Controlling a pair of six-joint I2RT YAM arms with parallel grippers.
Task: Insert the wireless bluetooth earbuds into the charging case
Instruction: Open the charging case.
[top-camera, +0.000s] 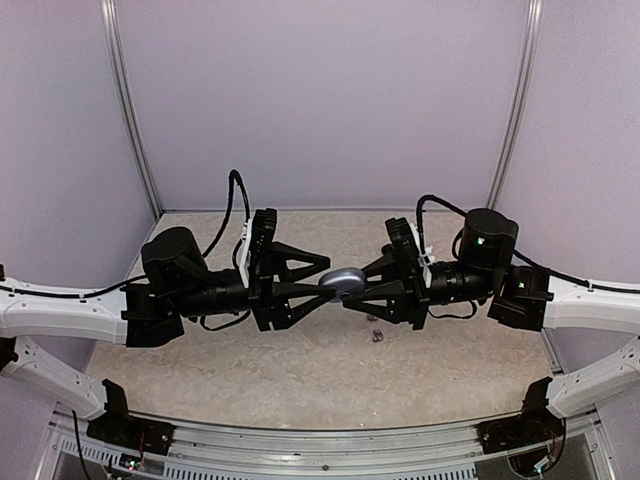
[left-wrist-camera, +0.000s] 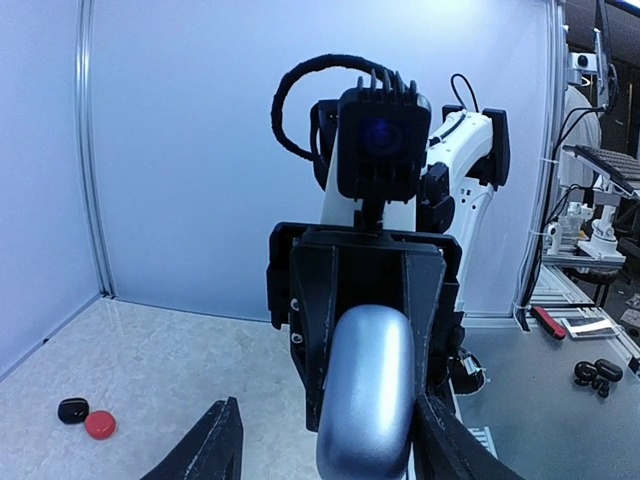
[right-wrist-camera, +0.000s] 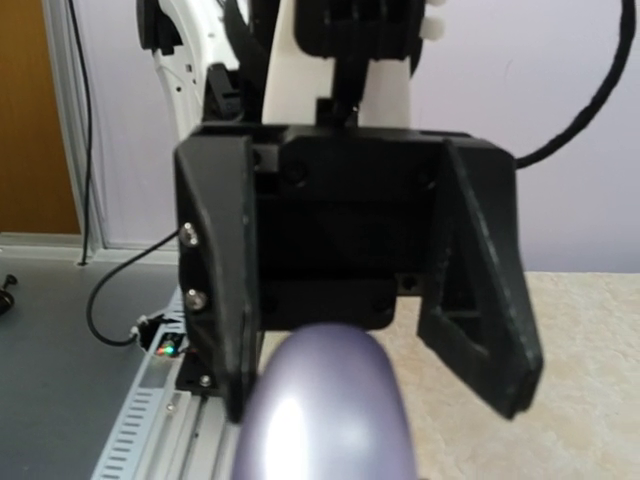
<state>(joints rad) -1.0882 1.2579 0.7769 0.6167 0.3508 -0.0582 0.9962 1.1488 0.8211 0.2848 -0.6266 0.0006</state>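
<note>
My left gripper (top-camera: 328, 277) stands open, its jaws wide on either side of the silver case (top-camera: 342, 279) and seemingly clear of it. My right gripper (top-camera: 352, 287) is clamped on the case's other end, so that hold alone seems to carry it in the air at the middle of the overhead frame. The shell is smooth and rounded. As I judge it, a shallow pinch could let it swivel or squirt out and drop to the table (top-camera: 300, 370). A crooked retreat by my left fingers could also clip it loose. The earbuds are nowhere near it: a black earbud (left-wrist-camera: 72, 409) and a round red disc (left-wrist-camera: 100, 425) lie low left in the left wrist view.
</note>
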